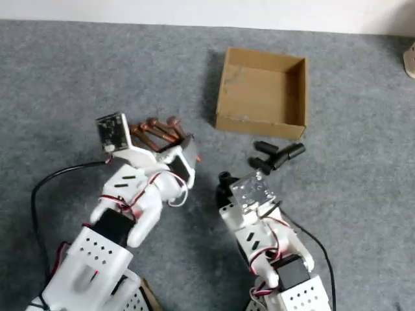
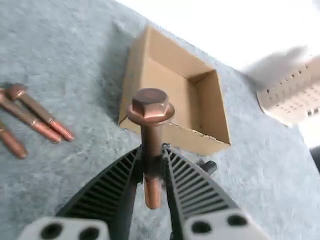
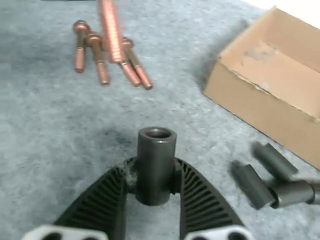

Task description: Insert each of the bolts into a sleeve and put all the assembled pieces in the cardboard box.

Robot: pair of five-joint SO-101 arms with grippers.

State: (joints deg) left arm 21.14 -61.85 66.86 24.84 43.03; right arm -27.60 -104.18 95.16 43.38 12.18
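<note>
My left gripper (image 2: 151,172) is shut on a copper bolt (image 2: 150,131), head up, held above the carpet; from above this gripper (image 1: 188,155) sits beside the loose bolts (image 1: 154,131). My right gripper (image 3: 155,186) is shut on a dark sleeve (image 3: 156,162), its open end up; in the high view that sleeve (image 1: 225,179) is just right of the left arm. The cardboard box (image 1: 262,92) stands open at the back. Loose sleeves (image 1: 277,154) lie in front of the box. The held bolt (image 3: 112,31) hangs beside the lying bolts (image 3: 95,52).
Grey carpet (image 1: 350,162) covers the table. A black cable (image 1: 48,184) loops at the left arm's base. A pale object (image 1: 410,59) sits at the far right edge. Open carpet lies right of the box and sleeves.
</note>
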